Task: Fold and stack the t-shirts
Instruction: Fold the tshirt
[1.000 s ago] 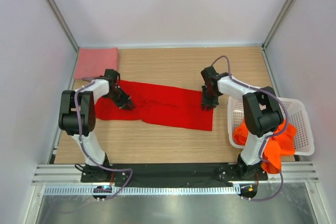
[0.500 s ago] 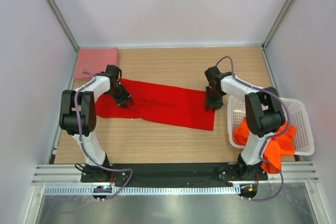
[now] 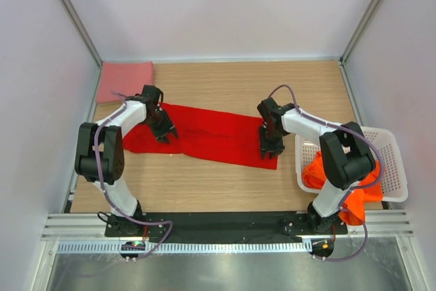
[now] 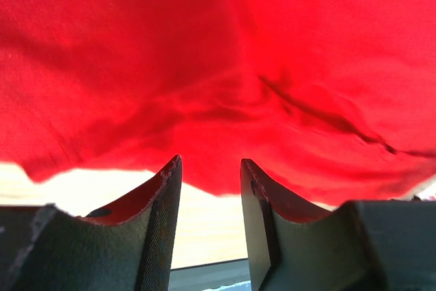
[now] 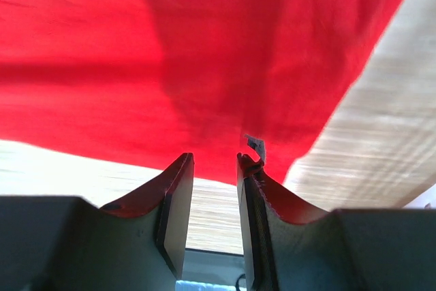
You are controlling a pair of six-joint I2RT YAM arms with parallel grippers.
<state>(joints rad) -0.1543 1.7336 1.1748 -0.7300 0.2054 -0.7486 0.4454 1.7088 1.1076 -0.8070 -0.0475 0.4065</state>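
Note:
A bright red t-shirt (image 3: 211,138) lies on the wooden table as a long folded strip running left to right. My left gripper (image 3: 167,132) hovers over its left part, jaws open, with only cloth and bare table showing beyond the fingertips (image 4: 210,163). Over the strip's right end my right gripper (image 3: 268,146) is open too, and nothing sits between its fingers (image 5: 215,158). The red cloth fills much of both wrist views (image 4: 218,66) (image 5: 204,52). A salmon pink t-shirt (image 3: 125,80) lies folded at the far left corner. Orange t-shirts (image 3: 344,182) are heaped in the basket.
The white lattice basket (image 3: 394,148) stands at the right edge of the table, orange cloth spilling over its near side. Grey walls and metal frame posts close in the table on the left, back and right.
Both grippers have opened wider over the red t-shirt. The right gripper has slid nearer along the strip's right end; the left has risen slightly.

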